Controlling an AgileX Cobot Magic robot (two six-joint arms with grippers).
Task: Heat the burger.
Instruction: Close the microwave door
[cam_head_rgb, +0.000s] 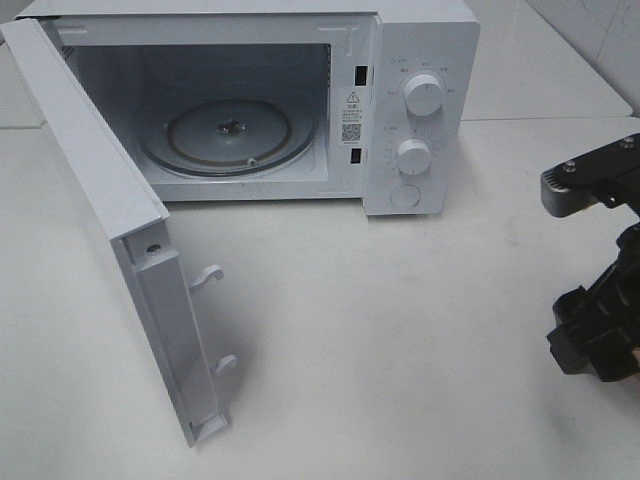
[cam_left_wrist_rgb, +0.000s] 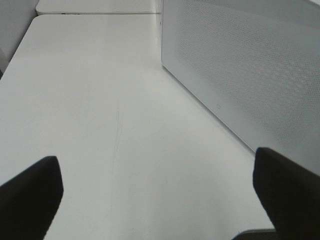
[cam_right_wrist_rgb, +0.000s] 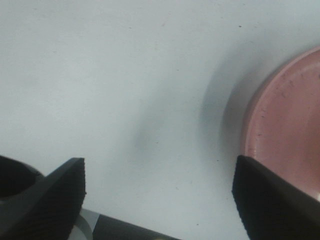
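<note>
Exterior high view shows the white bench (cam_head_rgb: 400, 330) carrying a white microwave (cam_head_rgb: 420, 110) with its door (cam_head_rgb: 90, 180) swung wide and the glass turntable (cam_head_rgb: 228, 135) bare. The right arm hangs at the bench's right edge, well apart from the oven. In its wrist view the right pincer (cam_right_wrist_rgb: 160, 195) has its jaws spread with nothing between them, over bare bench just beside the rim of a pink plate (cam_right_wrist_rgb: 285, 135). The left pincer (cam_left_wrist_rgb: 155, 195) is likewise spread wide and empty, low over the bench, alongside the microwave's perforated open door (cam_left_wrist_rgb: 250, 75). The burger appears in no view, so I cannot tell where it lies; it may sit on the plate beyond the frame. To do this step well, I judge the right pincer should centre over the plate before closing
</note>
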